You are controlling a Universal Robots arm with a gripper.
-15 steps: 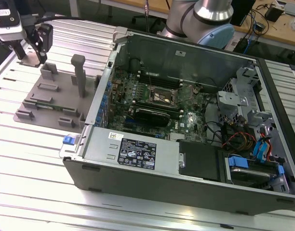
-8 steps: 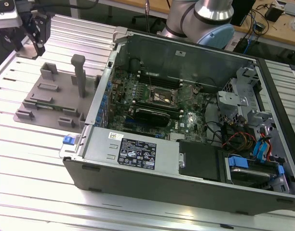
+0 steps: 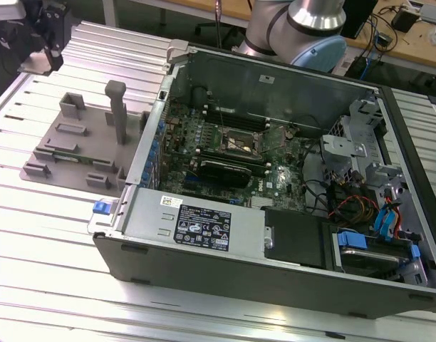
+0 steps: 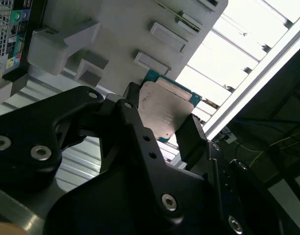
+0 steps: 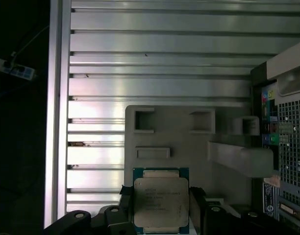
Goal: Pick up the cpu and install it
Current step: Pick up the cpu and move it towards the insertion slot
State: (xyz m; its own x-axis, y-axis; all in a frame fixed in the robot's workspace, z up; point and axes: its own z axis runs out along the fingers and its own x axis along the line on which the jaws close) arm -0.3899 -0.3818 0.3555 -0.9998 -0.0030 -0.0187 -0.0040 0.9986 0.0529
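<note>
The cpu [image 5: 161, 203] is held clear of the counter [image 3: 47, 235], clamped on two opposite edges between the fingers [image 5: 126, 200] of the tool [image 4: 162, 121], which is closed only as far as the chip's width allows. Its silver lid is turned toward the first wrist view, with the thin green rim showing around it. Beyond it in that view the grey fixture tray [image 5: 174, 132] is seen, with its moulded recesses and an upright post [image 3: 117, 107]. In the exterior view the tool is found above the far corner at the exterior view's left, past the tray and well apart from the open computer case [image 3: 204, 235]. The cpu socket [image 3: 241, 142] lies on the motherboard [image 3: 275, 167] inside that case, toward the exterior view's right of the tool and lower, with the tray and the case's side wall between the two. Whether the socket frame stands open cannot be told.
</note>
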